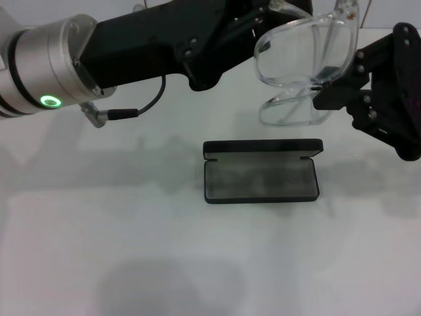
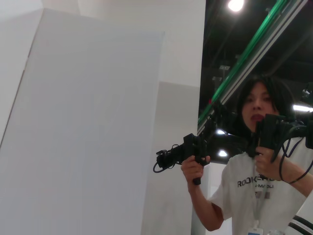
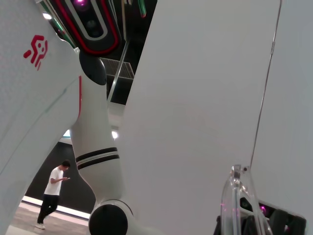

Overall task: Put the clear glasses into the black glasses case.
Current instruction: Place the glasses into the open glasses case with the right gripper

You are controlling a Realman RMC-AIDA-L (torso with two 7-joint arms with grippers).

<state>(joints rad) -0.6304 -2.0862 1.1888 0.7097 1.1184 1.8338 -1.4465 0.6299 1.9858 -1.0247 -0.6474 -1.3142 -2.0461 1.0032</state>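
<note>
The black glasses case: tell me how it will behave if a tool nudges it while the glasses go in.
The black glasses case looks flat and thin, so it is probably light and may slide on the smooth white table. Its raised lid sits low, so tipping seems unlikely, though a push there could swing it shut.

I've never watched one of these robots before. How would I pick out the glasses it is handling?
Start at the white table and find the flat black rectangular case lying open at its middle. Above and behind it, between the two black hands, hang the clear plastic glasses. They alone are see-through.
</note>
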